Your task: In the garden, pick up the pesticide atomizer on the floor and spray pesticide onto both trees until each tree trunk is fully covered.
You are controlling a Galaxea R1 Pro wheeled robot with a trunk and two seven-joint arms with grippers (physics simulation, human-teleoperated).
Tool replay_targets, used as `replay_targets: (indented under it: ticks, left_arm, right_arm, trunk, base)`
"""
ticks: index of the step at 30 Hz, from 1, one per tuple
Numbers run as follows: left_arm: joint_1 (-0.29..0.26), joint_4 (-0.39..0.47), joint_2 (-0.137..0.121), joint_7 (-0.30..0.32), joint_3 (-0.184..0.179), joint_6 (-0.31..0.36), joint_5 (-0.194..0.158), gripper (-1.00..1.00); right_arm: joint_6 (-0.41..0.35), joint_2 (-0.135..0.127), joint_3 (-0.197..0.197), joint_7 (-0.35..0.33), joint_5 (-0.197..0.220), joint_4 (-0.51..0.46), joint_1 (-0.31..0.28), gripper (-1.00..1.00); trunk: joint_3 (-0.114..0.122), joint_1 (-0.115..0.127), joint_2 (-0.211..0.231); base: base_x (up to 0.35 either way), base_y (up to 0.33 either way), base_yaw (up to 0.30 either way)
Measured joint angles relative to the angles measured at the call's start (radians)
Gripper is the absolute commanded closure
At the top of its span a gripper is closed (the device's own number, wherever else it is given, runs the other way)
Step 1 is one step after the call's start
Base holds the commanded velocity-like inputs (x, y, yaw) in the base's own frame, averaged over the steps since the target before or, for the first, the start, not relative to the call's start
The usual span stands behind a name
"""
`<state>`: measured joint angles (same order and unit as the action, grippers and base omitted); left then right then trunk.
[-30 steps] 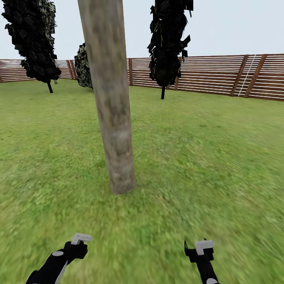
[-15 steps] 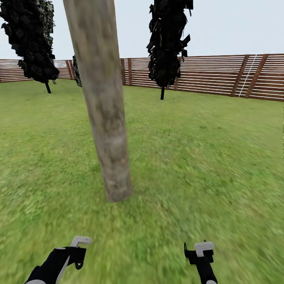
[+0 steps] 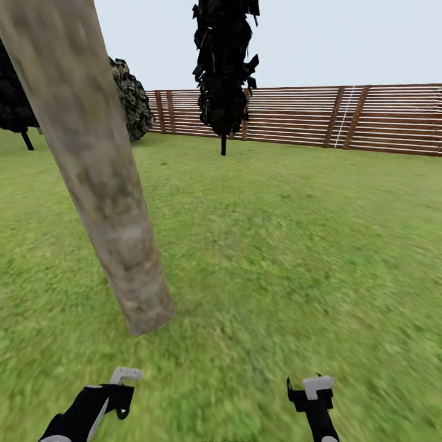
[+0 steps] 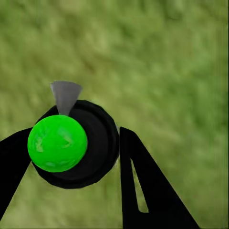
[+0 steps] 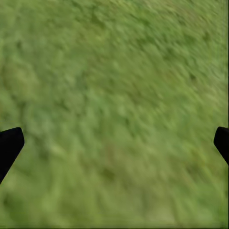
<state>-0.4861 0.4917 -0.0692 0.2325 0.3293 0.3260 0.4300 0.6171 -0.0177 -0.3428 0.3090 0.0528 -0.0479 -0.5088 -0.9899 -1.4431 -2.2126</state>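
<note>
Holding the atomizer (image 4: 71,148) clamped in your left gripper (image 4: 76,157), right gripper (image 5: 114,143) spread empty, you stand near the tree trunk (image 3: 104,202). Risk: a nozzle aimed at grass (image 3: 294,245) leaves the trunk uncovered.

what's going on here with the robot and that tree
A two-armed robot stands on the lawn close to a thick grey-beige tree trunk. Its left gripper is shut on the atomizer, a black body with a green ball. The right gripper hangs open over grass, holding nothing.
</note>
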Motion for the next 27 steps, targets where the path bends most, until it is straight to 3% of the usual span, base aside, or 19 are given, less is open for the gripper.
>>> replay_targets:
  ticks: [1,2,5,6,14,23,24,25,27]
  left_arm:
    - [-0.013,0.078,0.075,-0.112,0.000,0.014,-0.005,1.00]
    - [-0.036,0.110,0.093,-0.115,-0.002,0.018,-0.018,1.00]
    - [-0.034,0.120,0.090,-0.117,0.001,0.019,-0.007,1.00]
    - [-0.025,0.173,0.079,-0.116,-0.001,0.015,-0.002,1.00]
    - [-0.024,0.170,0.080,-0.116,-0.003,0.013,-0.005,1.00]
    - [-0.036,0.181,0.090,-0.119,0.000,0.012,-0.006,1.00]
    - [-0.069,0.180,0.109,-0.117,-0.010,0.016,-0.013,1.00]
    - [-0.113,0.179,0.108,-0.116,-0.012,0.019,-0.009,1.00]
    - [-0.161,0.175,0.067,-0.114,-0.004,0.022,0.000,1.00]
  right_arm:
    - [0.000,0.003,0.000,0.000,0.000,-0.001,0.000,-1.00]
    - [-0.001,0.004,-0.001,-0.001,0.000,-0.001,0.000,-1.00]
    - [-0.002,0.005,-0.001,-0.003,0.000,0.000,0.000,-1.00]
    - [-0.002,0.005,-0.002,-0.002,-0.004,0.000,0.000,-1.00]
    - [-0.002,0.004,-0.001,-0.001,-0.004,0.000,0.000,-1.00]
    - [-0.002,0.003,-0.001,-0.001,-0.003,-0.001,0.000,-1.00]
    - [-0.002,0.003,0.000,-0.001,-0.003,-0.001,0.000,-1.00]
    - [-0.002,0.002,0.000,-0.001,-0.003,-0.001,0.000,-1.00]
    - [-0.002,-0.001,0.000,-0.001,-0.003,-0.001,0.000,-1.00]
  trunk:
    - [0.000,0.000,0.000]
    - [0.000,0.000,0.000]
    - [0.000,0.000,0.000]
    - [0.000,0.000,0.000]
    - [0.000,0.000,0.000]
    - [0.000,0.000,0.000]
    - [0.000,0.000,0.000]
    - [0.000,0.000,0.000]
    - [0.000,0.000,0.000]
  base:
    - [-0.005,-0.002,-0.002]
    - [-0.003,-0.001,-0.001]
    - [0.000,0.000,0.000]
    - [0.000,0.000,0.000]
    - [-0.002,0.000,0.000]
    - [-0.176,0.053,0.038]
    - [-0.003,0.001,0.046]
    - [-0.001,0.000,0.019]
    - [-0.001,0.000,0.007]
